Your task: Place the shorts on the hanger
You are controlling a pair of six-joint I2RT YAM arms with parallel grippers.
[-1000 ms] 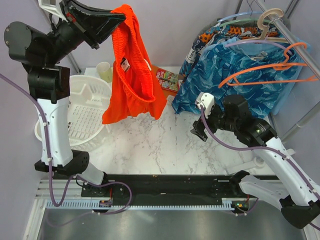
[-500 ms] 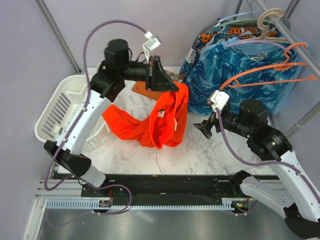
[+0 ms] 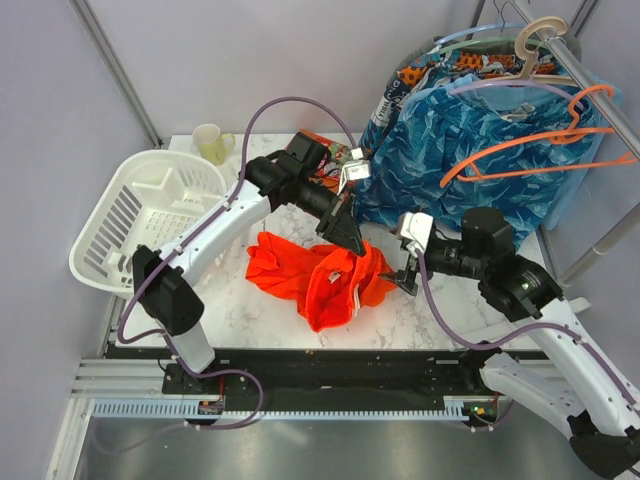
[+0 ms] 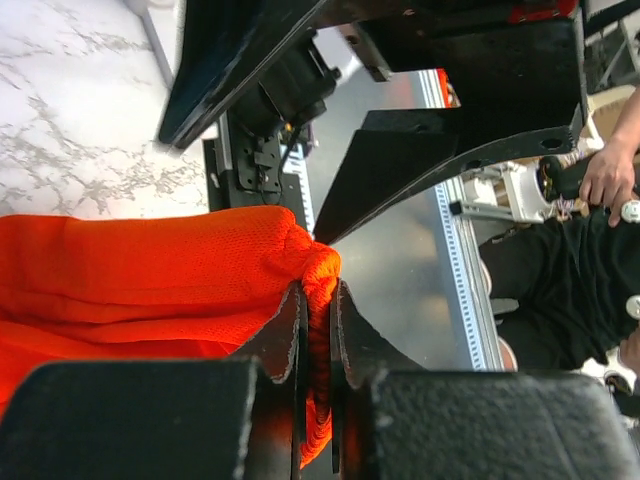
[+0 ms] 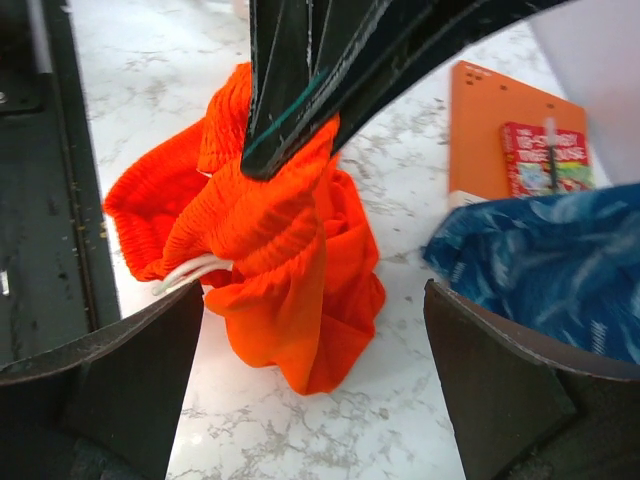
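The shorts (image 3: 315, 280) are seen crumpled in a heap on the marble table (image 3: 440, 315), near its middle, between the two arms. A fold of what looks like the gathered waistband is clamped between the closed jaws of the left gripper (image 3: 352, 243), which reaches in from the far left. In the left wrist view the mesh is pinched tightly. The right gripper (image 3: 404, 270) is held just right of the heap, its jaws wide apart and nothing in them. The hanger (image 3: 520, 150) is hung on the rail (image 3: 590, 70) at the far right, well apart from the shorts, in front of a blue patterned garment (image 3: 450, 170).

The fabric is judged light, soft and limp: no shape will be kept when it is lifted. A hold at two spread points on the thicker waistband is judged best, so that it can be opened out. The thin mesh could slip from a shallow pinch, and the white drawstring (image 5: 185, 272) could be snagged.
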